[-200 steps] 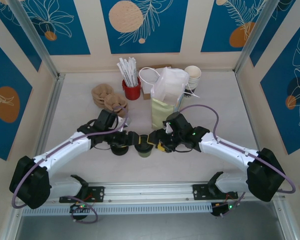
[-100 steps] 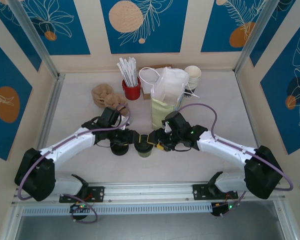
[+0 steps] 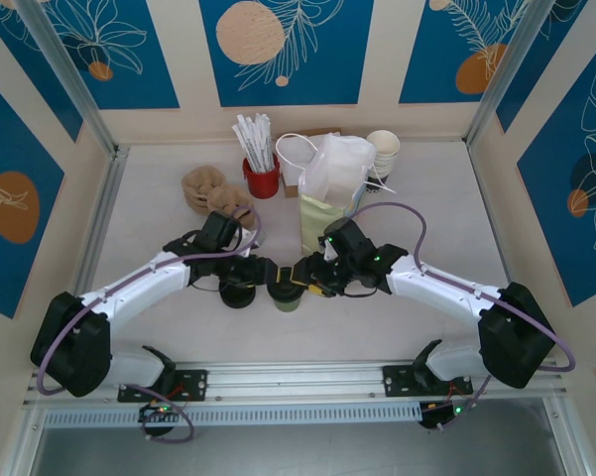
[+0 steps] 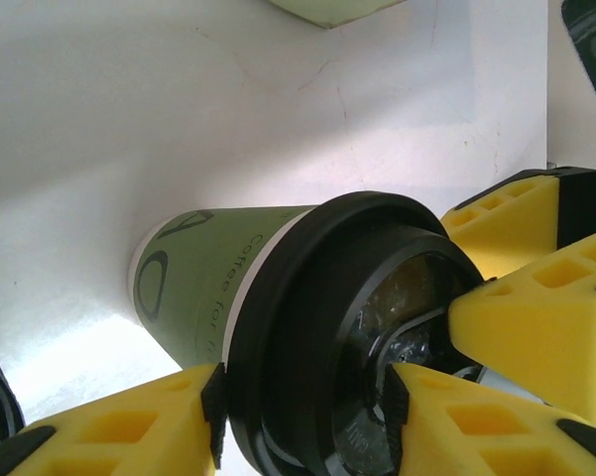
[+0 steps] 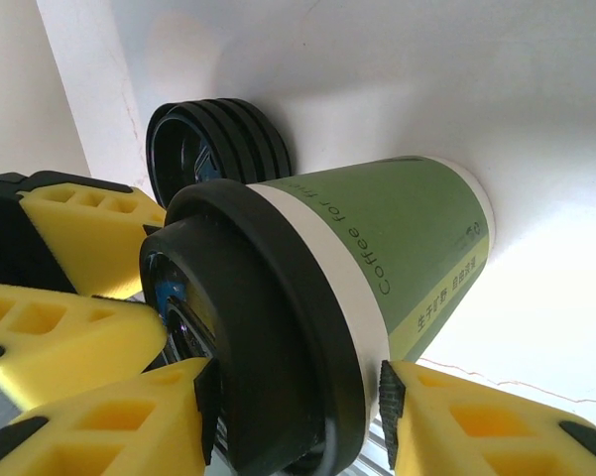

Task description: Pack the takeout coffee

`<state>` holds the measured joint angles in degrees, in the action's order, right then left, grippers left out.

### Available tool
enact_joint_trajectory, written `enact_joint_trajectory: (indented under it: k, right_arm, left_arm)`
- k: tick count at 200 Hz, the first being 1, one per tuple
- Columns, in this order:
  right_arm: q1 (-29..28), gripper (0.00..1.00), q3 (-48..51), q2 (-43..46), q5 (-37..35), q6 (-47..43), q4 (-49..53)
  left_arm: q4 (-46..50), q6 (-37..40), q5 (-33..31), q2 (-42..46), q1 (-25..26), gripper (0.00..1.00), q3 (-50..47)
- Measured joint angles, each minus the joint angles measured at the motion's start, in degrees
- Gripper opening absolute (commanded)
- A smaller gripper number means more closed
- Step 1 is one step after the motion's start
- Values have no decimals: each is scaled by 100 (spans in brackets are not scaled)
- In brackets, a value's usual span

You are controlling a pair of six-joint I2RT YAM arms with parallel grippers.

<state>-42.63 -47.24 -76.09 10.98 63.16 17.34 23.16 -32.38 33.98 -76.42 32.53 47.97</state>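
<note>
Though half-hidden, takeout coffee [image 4: 203, 288] clenched by left end effector [image 4: 305, 416] and right end effector [image 5: 298, 407]

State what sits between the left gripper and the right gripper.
The takeout coffee; the top view shows it between the left gripper and the right gripper.

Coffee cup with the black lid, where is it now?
Top view: the coffee cup stands mid-front on the table, between left claw and right claw, beside the loose black lids.
</note>
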Motion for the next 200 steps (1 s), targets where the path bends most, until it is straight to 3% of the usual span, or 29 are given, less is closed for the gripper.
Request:
enact_joint_trajectory:
  k: [200]
  right_arm:
    - [-227,47,306,203,-439,74,-315]
  left_arm:
    - [-173,87,39,-24,0,41,-103]
